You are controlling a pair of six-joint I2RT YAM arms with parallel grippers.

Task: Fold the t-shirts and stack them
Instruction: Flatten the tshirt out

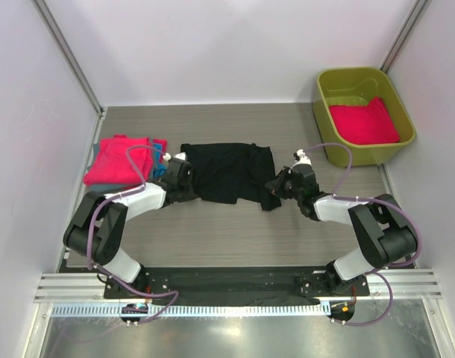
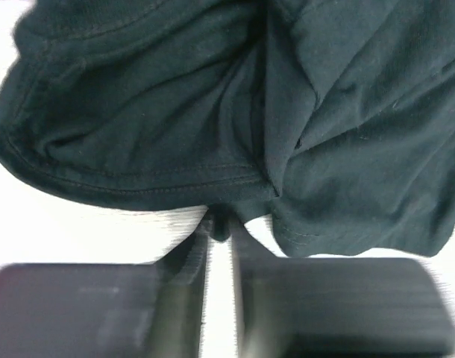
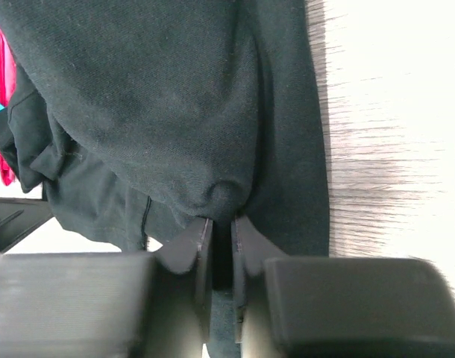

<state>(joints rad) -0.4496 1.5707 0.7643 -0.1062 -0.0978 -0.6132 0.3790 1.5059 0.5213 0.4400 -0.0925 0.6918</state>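
By my reckoning the pink pile at the left of the overhead view, with a blue shirt peeking out beside it, is the finished part. The black shirt lies rumpled mid-table and a pink shirt sits in the green tub at upper right. My left gripper pinches the black shirt's left hem and my right gripper its lower-right corner, both nearly closed on cloth (each wrist view shows fabric between the tips), so I'd say this fold is barely underway.

t-shirt central, stack left, tub far right
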